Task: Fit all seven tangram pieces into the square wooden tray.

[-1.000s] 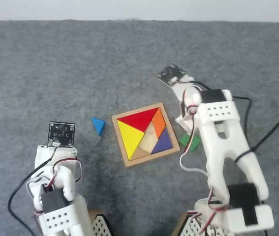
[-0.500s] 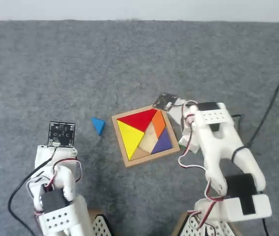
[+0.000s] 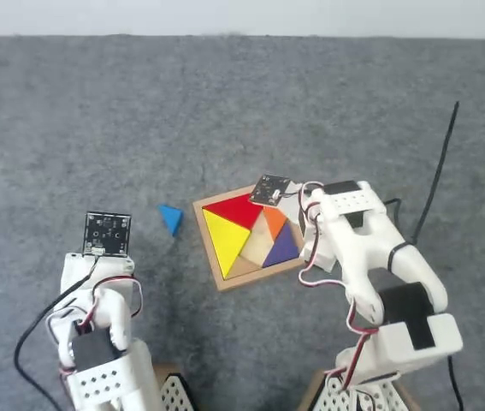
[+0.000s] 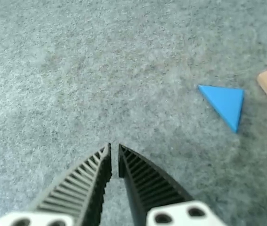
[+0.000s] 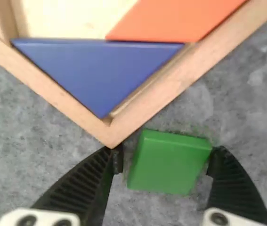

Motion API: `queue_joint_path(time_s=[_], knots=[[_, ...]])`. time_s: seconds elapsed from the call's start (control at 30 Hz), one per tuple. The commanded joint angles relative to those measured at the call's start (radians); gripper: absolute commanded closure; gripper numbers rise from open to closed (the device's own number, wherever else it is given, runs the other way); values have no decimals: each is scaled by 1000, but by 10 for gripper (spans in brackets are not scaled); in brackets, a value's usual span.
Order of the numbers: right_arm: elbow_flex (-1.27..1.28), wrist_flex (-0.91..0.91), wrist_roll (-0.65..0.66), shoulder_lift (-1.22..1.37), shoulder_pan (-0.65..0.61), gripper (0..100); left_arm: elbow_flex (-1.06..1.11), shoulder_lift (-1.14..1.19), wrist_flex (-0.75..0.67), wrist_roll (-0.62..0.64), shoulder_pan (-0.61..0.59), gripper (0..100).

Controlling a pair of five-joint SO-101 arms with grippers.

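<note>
The tray [image 3: 209, 250] sits mid-table on the grey carpet [image 3: 97, 111], turned a little askew. Seated in it are a red triangle [image 3: 235, 210] at the far side, a yellow triangle [image 3: 221, 240] on the left, an orange piece [image 3: 275, 223] and a dark blue triangle [image 3: 283, 248] toward the right, with bare wood showing between them. The right arm [image 3: 370, 257] hangs over the tray's right edge. Its wrist camera shows the right gripper [image 5: 167, 155] spread wide, one finger on each side of a green block [image 5: 168, 165]. The block lies on the carpet just outside the tray's near right corner, beside the dark blue triangle. I cannot tell whether the fingers touch it. A blue triangle [image 3: 171, 218] lies loose on the carpet just left of the tray. The left arm [image 3: 97, 317] sits at the near left, and the left gripper [image 4: 114, 147] has its fingers drawn almost together on nothing, low over bare carpet and well short of the blue triangle.
</note>
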Motion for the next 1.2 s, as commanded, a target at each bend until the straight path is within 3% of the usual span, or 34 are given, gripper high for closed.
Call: queue_joint_path(time_s=[0.0, 0.07, 0.33, 0.53, 0.9, 1.0, 1.17], knots=[[-80, 35, 23, 27, 39, 703, -8, -17, 5, -8, 6, 973], [-98, 53, 21, 45, 47, 723, -8, -17, 5, -8, 6, 973], [-153, 91, 9, 73, 47, 953, -8, -17, 5, -8, 6, 973], [-227, 134, -49, 71, 47, 957, -8, -17, 6, -8, 6, 973], [-600, 496, -58, 70, 68, 957, -8, -17, 6, -8, 6, 973], [-661, 558, -83, 70, 12, 957, -8, -17, 6, -8, 6, 973], [-664, 498, -256, 84, -168, 957, -8, -17, 6, -8, 6, 973]])
